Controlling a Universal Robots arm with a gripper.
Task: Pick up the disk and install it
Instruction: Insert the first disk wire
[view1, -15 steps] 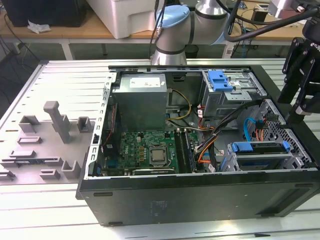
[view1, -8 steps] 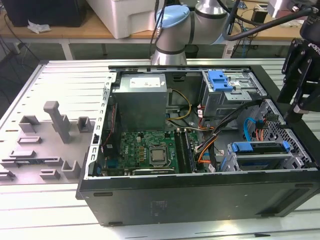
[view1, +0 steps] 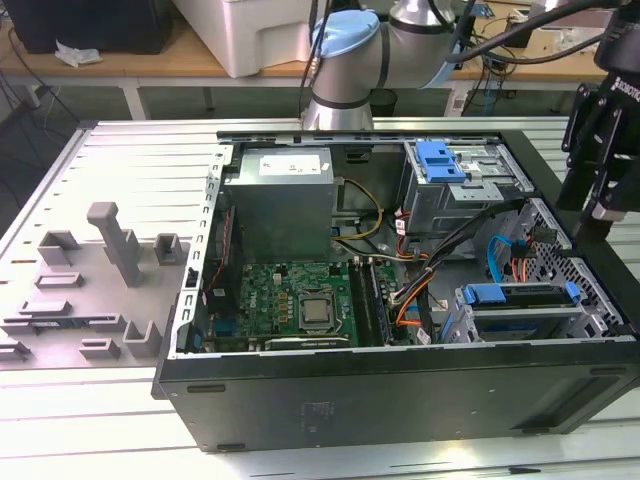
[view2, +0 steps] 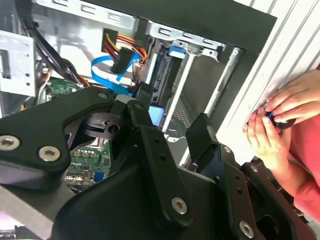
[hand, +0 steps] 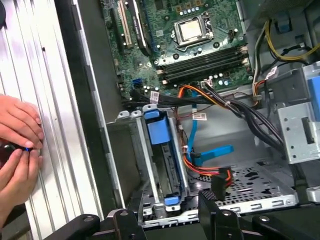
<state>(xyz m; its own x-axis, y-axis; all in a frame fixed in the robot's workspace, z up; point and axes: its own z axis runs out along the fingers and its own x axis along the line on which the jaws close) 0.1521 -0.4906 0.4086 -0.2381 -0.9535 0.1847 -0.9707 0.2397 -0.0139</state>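
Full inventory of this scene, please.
table: 1, silver, ribbed
computer case: 1, black, open, on the table
motherboard: 1, green, on the case floor
power supply: 1, grey, inside the case
drive cage: 1, grey, inside the case
drive carrier: 1, blue, in the drive cage
fixture blocks: several, grey, exterior view's left of the case
hands: 2, on the table beside the case
gripper: 1, black, open, above the case near the drive cage

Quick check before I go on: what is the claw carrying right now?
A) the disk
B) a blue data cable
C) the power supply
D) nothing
D: in the first wrist view the claw has its fingers apart with nothing between them, and the drive cage is seen through the gap.
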